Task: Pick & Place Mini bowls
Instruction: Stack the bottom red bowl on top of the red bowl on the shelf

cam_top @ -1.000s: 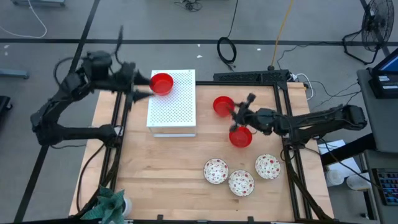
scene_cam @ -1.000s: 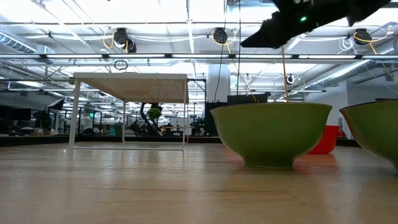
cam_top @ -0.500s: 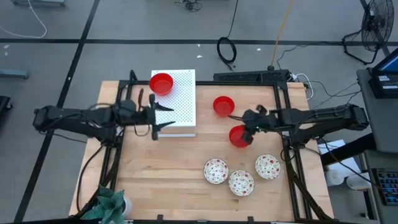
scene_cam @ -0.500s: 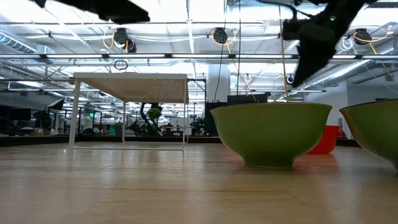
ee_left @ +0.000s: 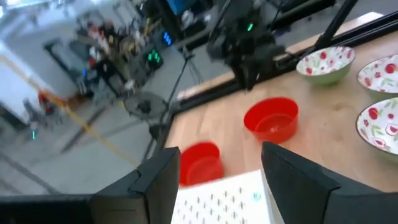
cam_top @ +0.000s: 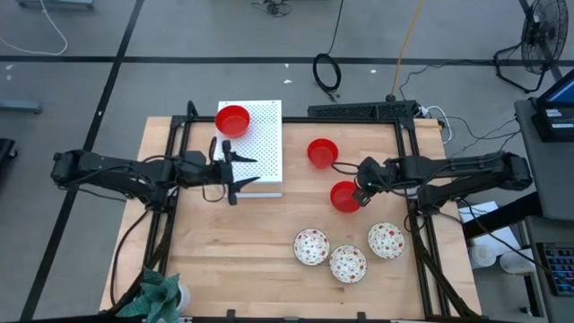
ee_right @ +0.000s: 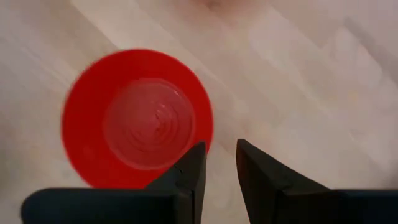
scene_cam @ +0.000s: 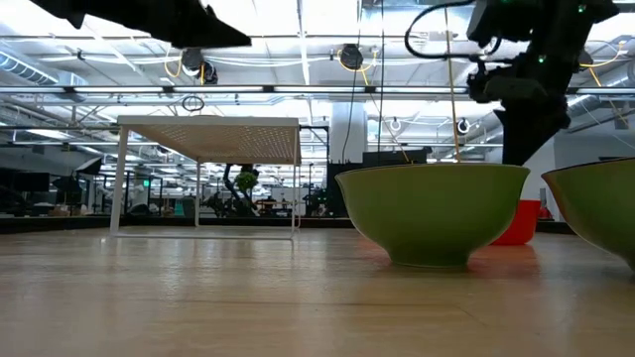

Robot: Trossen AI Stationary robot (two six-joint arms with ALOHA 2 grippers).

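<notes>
Red mini bowl (cam_top: 345,196) sits on the wooden table (cam_top: 251,242); right gripper (cam_top: 360,188) hangs over its rim, fingers narrowly parted, gripping nothing. Left gripper (cam_top: 240,172) hovers spread wide over the white perforated board (cam_top: 256,152), which carries another red bowl (cam_top: 233,120)

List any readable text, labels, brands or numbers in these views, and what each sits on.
None readable.
Mini bowls: three plain red, three white with a red speckled pattern, no lettering.
White perforated board: only holes, no print.
Screen at the high view's right edge: content too small to read.
Lit panels in the room beyond, left wrist view: too blurred to read.
</notes>
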